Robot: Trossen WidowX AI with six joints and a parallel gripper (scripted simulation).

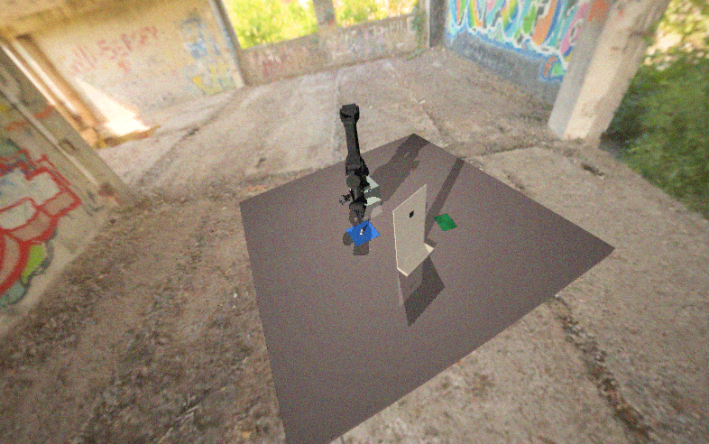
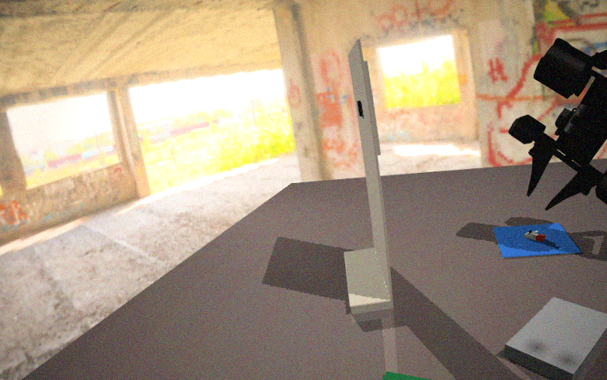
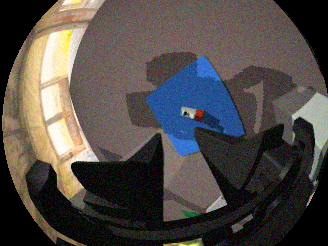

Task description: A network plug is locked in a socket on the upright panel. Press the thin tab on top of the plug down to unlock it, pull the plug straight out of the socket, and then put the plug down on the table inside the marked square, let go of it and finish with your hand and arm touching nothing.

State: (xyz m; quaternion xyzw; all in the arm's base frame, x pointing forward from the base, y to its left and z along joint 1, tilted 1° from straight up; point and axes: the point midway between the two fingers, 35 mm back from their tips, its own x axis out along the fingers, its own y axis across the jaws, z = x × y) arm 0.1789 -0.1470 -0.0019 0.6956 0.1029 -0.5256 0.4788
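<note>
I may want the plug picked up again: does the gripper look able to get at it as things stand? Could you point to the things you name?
Probably yes: the gripper point(image 2: 537, 202) point(image 3: 178, 132) hangs open above the plug point(image 2: 534, 235) point(image 3: 192, 111), which lies on the blue square point(image 2: 510, 249) point(image 3: 167, 100), with nothing visible between them.

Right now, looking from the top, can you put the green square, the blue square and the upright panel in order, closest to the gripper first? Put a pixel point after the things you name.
1. Blue square point(image 1: 370, 230) point(image 2: 515, 246) point(image 3: 172, 100), just under the gripper point(image 1: 361, 218) point(image 2: 537, 202) point(image 3: 178, 134)
2. Upright panel point(image 1: 410, 235) point(image 2: 379, 215), in the middle
3. Green square point(image 1: 445, 222) point(image 2: 401, 376) point(image 3: 191, 214), past the panel
</note>
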